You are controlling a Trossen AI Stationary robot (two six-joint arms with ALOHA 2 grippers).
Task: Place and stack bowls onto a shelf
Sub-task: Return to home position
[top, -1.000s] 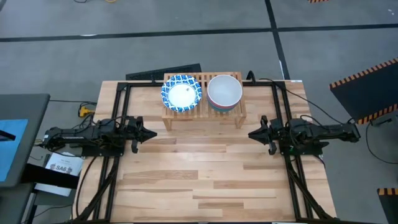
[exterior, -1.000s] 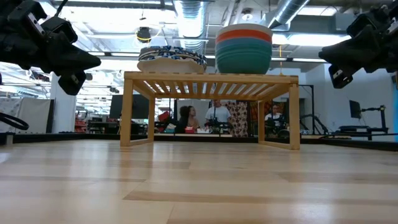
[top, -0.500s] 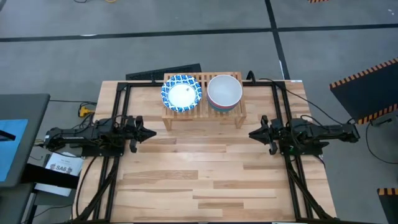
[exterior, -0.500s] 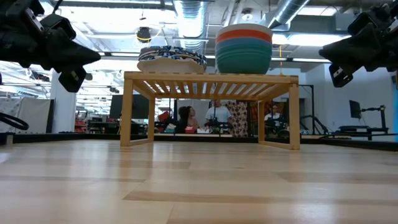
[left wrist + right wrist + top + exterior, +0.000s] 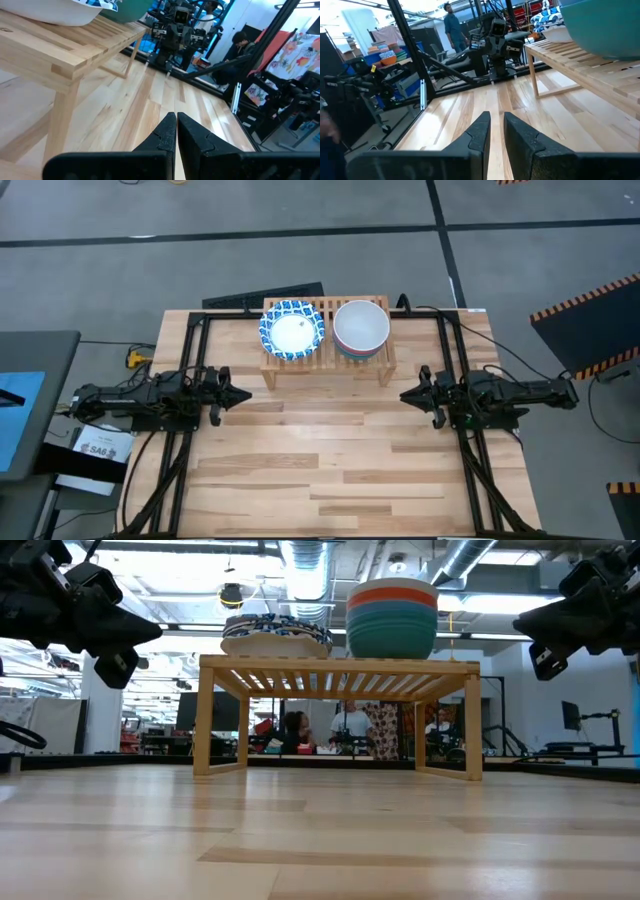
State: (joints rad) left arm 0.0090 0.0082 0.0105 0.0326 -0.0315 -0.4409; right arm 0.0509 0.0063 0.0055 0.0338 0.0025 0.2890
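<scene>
Showing both stacks of bowls on the shelf [image 5: 328, 370] at the table's [image 5: 330, 460] far edge: blue-and-white patterned stack [image 5: 291, 330] on the left, taller white-topped stack [image 5: 361, 327] just beside it. Left gripper [image 5: 243, 395] above the table's left side, fingers pressed together, empty; right gripper [image 5: 406, 394] opposite, fingers narrowly parted, empty.

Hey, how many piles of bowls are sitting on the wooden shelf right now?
2. In the high view, a blue-and-white patterned pile on the left half of the shelf, a white-topped pile on the right half. Lower nested bowls are partly hidden.
</scene>
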